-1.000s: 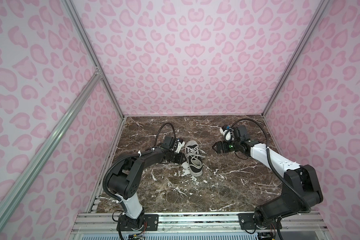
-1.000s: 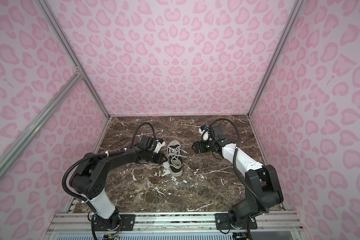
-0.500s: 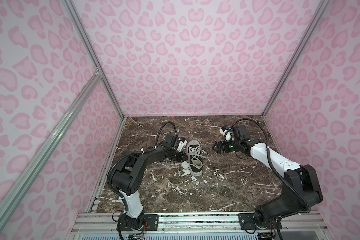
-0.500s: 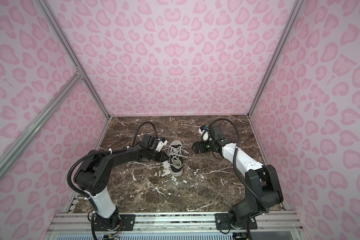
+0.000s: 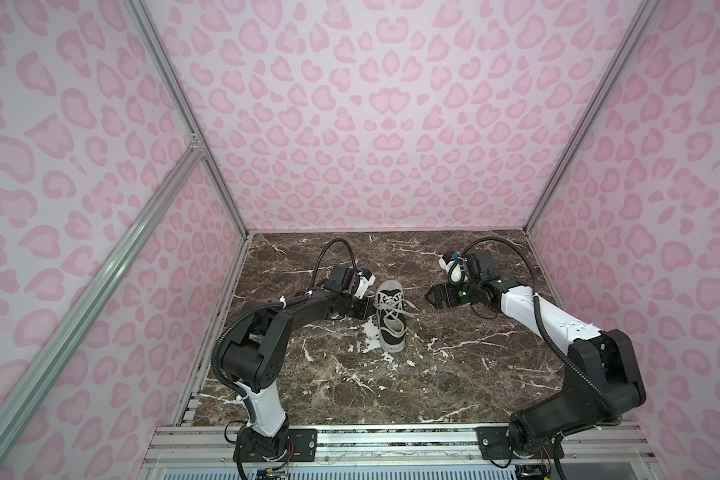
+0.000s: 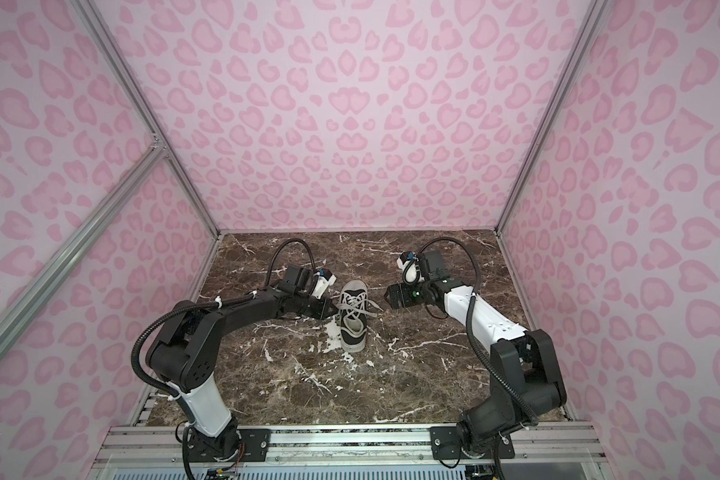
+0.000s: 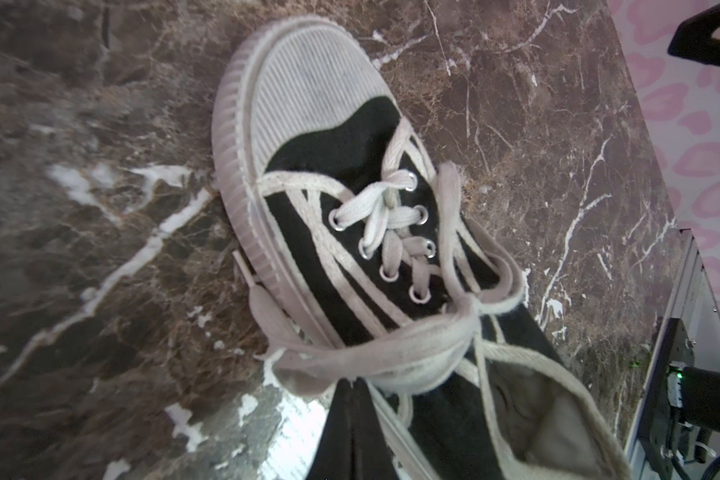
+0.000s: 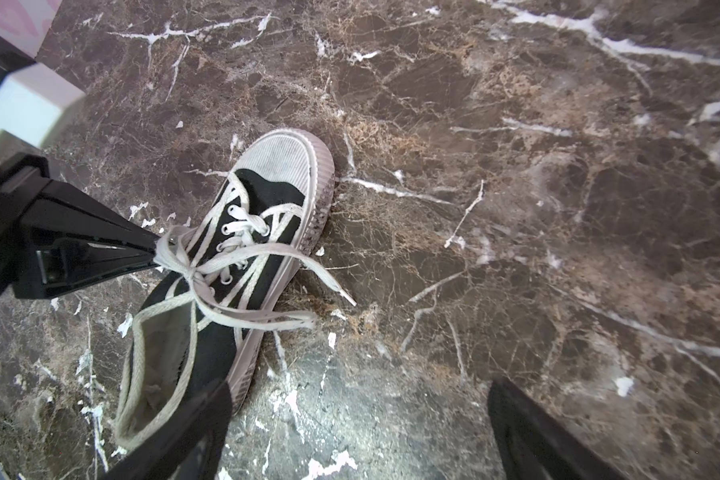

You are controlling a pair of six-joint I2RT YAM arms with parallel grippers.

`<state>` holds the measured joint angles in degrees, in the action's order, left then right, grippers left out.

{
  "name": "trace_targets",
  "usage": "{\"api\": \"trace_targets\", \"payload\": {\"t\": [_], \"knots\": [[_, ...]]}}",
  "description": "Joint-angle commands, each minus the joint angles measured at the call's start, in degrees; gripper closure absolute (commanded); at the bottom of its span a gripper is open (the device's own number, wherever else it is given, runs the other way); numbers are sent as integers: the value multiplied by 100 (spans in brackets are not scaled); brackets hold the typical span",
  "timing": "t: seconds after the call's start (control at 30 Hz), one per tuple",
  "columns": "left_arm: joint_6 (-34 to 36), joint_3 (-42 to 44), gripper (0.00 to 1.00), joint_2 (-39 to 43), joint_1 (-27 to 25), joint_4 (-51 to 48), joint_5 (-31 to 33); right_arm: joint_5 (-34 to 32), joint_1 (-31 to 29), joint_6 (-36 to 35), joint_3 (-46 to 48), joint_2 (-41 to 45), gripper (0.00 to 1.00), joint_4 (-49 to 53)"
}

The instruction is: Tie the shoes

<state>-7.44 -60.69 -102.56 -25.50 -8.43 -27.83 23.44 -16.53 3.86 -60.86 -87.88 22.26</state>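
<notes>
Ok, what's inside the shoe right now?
Only pale lining shows in the opening of the shoe; nothing lies in the heel part. The toe end is covered by the upper and laces, so I cannot see in there.

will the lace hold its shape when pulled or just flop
Probably floppy: the lace is flat woven cloth, draped limply over the shoe and sagging onto the table. Its loose end would likely trail. A firm pull might drag the shoe, which looks light and sits unanchored.
</notes>
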Motion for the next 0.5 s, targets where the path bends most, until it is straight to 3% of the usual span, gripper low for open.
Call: {"api": "trace_targets", "payload": {"t": [0.0,0.33,0.47], "knots": [[279,-200,96,118,8,-377,435,20,-2,-43,-35,-16,2,9],[596,-566,96,16,-25,-594,757,20,14,-91,-42,14,2,78],[639,-864,96,-247,-30,-854,609,29,36,-113,-52,43,2,136]]}}
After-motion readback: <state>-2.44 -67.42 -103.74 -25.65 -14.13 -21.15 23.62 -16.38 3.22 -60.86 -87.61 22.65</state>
